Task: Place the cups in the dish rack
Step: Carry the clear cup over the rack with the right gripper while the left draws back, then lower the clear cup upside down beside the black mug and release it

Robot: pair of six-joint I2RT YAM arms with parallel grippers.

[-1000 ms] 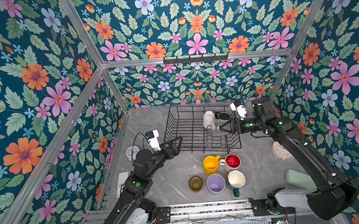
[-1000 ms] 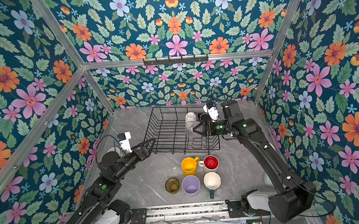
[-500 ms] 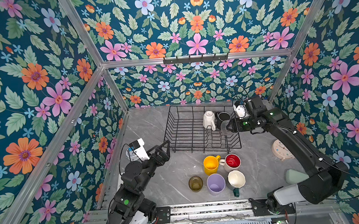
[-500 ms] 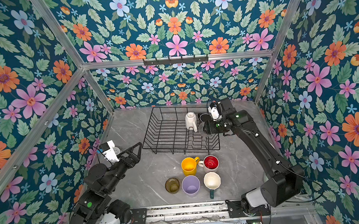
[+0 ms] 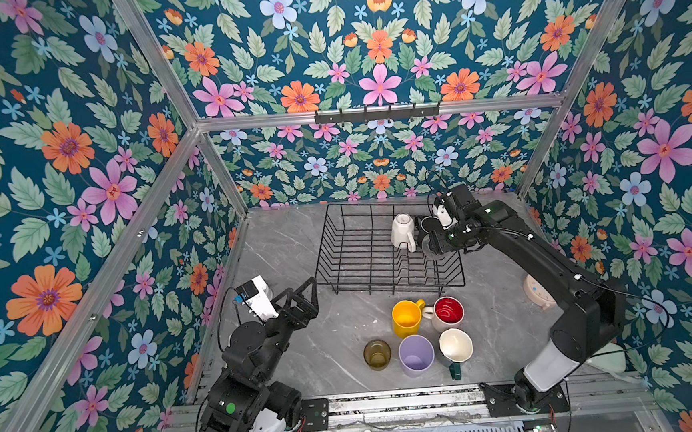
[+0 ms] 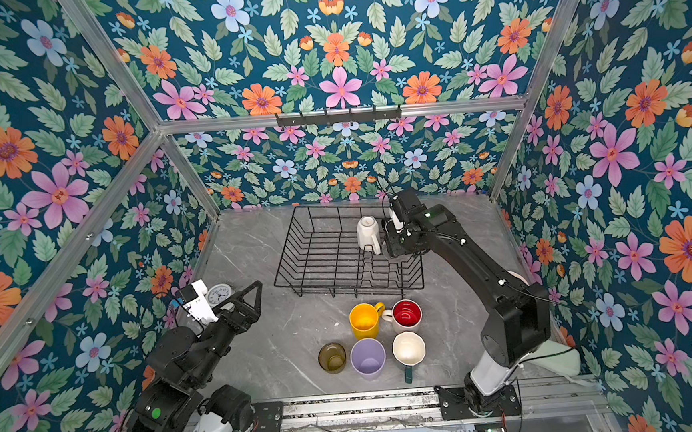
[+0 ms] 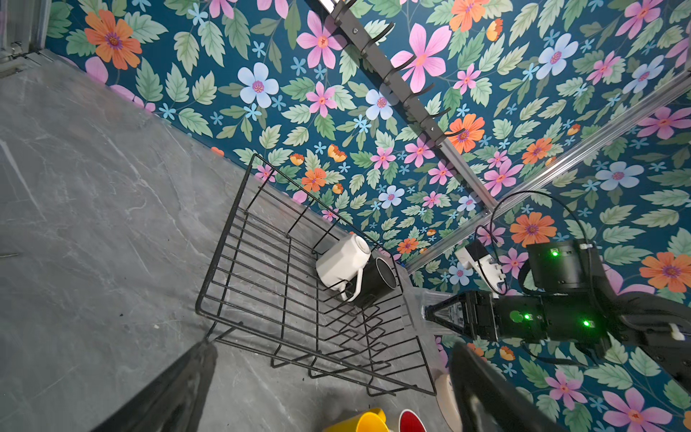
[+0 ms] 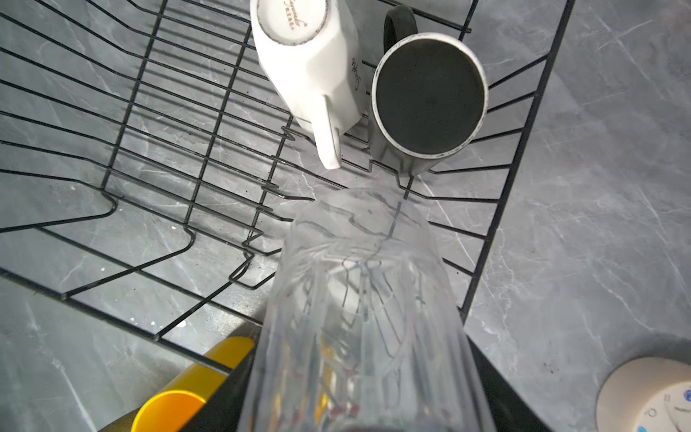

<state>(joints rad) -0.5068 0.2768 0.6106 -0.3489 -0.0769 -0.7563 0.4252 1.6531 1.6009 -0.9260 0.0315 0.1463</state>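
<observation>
The black wire dish rack (image 5: 351, 262) (image 6: 318, 260) stands at the back of the table. An upturned white mug (image 5: 403, 232) (image 8: 310, 63) and a black mug (image 7: 374, 280) (image 8: 430, 97) sit in its far right corner. My right gripper (image 5: 431, 244) (image 8: 359, 374) is shut on a clear glass (image 8: 359, 299) (image 7: 418, 310), tilted over the rack's dividers just in front of the black mug. My left gripper (image 5: 306, 297) (image 7: 329, 374) hangs open and empty off the rack's near left corner. On the table in front stand the yellow mug (image 5: 405, 318), red-inside mug (image 5: 449, 313), olive glass (image 5: 377, 353), lilac tumbler (image 5: 415, 354) and cream-inside mug (image 5: 455, 345).
A round clock (image 5: 537, 291) lies by the right wall under my right arm. Another clock (image 6: 219, 293) sits by the left wall behind my left wrist. A black hook rail (image 5: 377, 114) hangs on the back wall. A pale green object (image 5: 608, 357) lies at the front right.
My left arm has drawn back from the rack toward the front left, still open. My right wrist has turned and lowered the clear glass, over the rack's dividers.
</observation>
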